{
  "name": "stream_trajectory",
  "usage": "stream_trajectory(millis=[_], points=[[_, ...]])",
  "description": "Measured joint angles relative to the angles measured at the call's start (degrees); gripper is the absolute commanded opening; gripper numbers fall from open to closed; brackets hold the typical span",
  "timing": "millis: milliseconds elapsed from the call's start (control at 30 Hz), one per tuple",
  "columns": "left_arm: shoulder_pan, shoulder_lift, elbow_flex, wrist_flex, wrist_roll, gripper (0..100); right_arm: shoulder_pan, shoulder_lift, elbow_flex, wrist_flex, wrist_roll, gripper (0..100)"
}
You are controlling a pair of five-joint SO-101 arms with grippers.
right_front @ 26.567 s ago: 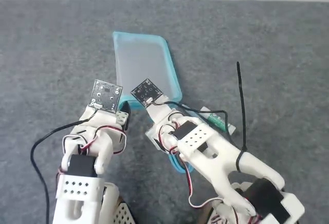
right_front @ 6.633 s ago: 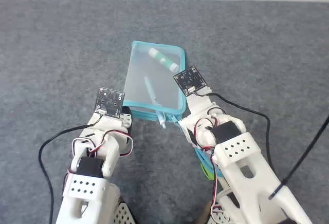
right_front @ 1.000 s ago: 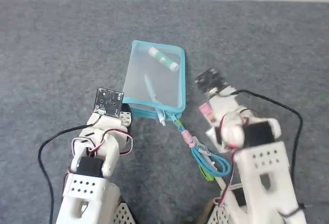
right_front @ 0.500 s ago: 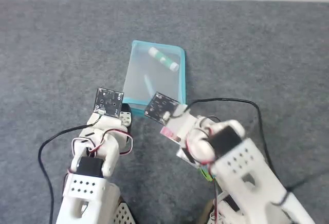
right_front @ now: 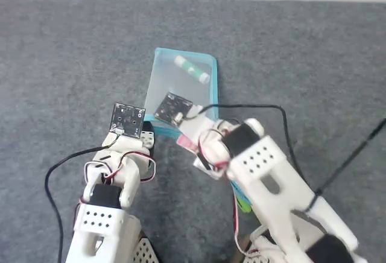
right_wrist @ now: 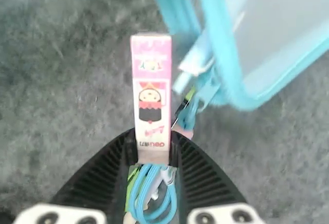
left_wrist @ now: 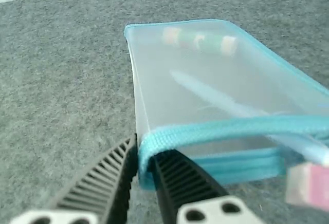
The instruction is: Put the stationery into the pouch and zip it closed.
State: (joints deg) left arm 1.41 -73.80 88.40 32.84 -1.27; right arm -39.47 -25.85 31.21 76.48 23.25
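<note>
The translucent pouch (right_front: 181, 88) with cyan trim lies mid-table, its open end toward the arms. Inside it are a white-and-green stick (right_front: 192, 70) and a pale blue pen (left_wrist: 221, 100). My left gripper (left_wrist: 141, 165) is shut on the pouch's (left_wrist: 205, 80) near corner, seen from above beside the open end (right_front: 149, 135). My right gripper (right_wrist: 153, 144) is shut on a pink eraser (right_wrist: 151, 90), held just outside the pouch's (right_wrist: 272, 39) open edge. From above, the eraser (right_front: 186, 144) sits at the pouch's near end, and it also appears in the left wrist view (left_wrist: 307, 183).
A blue cord loop (right_front: 241, 192) with a green piece (right_front: 243, 205) trails from the zipper end, partly under the right arm, and also appears behind the eraser (right_wrist: 149, 196). Grey carpet (right_front: 313, 64) covers the table; open room lies on both sides of the pouch.
The right arm swung left from beside the pouch to its near open end, carrying the pink eraser. The left arm and the pouch stayed put.
</note>
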Motion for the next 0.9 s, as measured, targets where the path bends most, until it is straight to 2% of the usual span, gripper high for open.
stream_trajectory(millis=[133,400,567,733,800,900], points=[[0.0,0.0,0.0,0.0,0.0,1,0.0,7.8,-6.5,0.0,-1.0,0.7],[0.0,0.0,0.0,-0.1,0.0,1,0.0,23.9,-23.9,4.5,-9.3,0.7],[5.1,0.0,1.6,-0.1,-2.9,1,2.3,34.0,-35.3,11.3,-13.8,0.9],[9.4,0.0,1.7,-0.1,-4.6,1,6.6,40.5,-44.8,12.2,-17.2,1.3],[9.8,0.0,1.7,-0.1,-5.3,1,6.9,41.8,-47.5,12.9,-17.6,6.1],[9.8,0.0,1.7,-0.1,-5.5,1,6.9,42.5,-50.0,15.0,-17.9,19.4]])
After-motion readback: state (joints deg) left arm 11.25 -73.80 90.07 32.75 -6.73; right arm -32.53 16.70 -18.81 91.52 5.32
